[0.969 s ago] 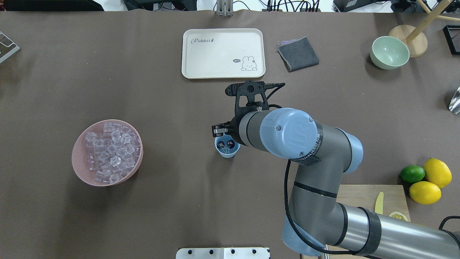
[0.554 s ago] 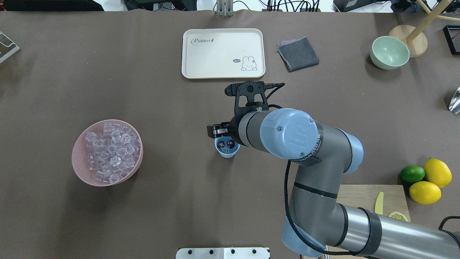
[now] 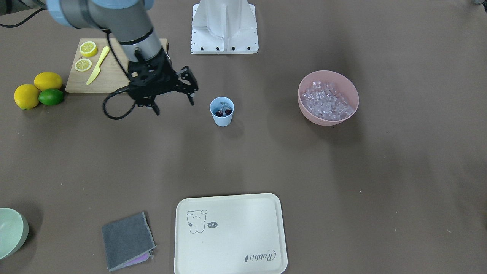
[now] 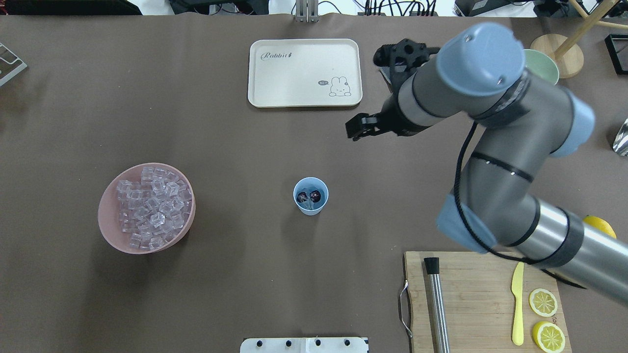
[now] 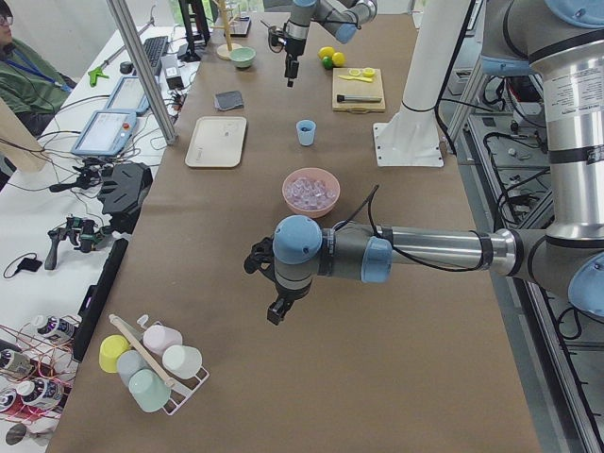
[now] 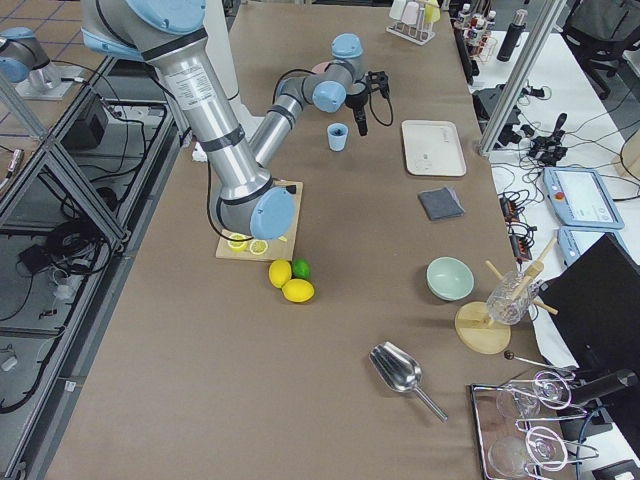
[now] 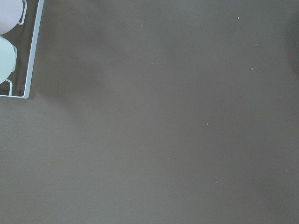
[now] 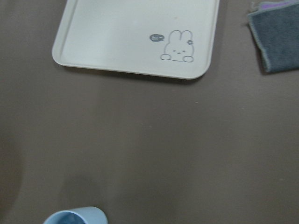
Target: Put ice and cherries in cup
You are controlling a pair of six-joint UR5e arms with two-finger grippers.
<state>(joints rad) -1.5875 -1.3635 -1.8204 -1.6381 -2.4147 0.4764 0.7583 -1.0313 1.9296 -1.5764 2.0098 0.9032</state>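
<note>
right gripper (image 3: 175,106) open, empty; ice (image 4: 149,211) looks hard, slippery (cherries (image 4: 309,197) already in cup (image 4: 296,198)): pinch one cube's flat faces.

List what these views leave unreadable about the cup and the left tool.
- What lies under the cherries in the cup: overhead and front-facing views, too small, and the fruit covers the bottom.
- Cup in the right wrist view: cut off by the bottom edge.
- Left tool, open or shut: only in the exterior left view, too small.
</note>
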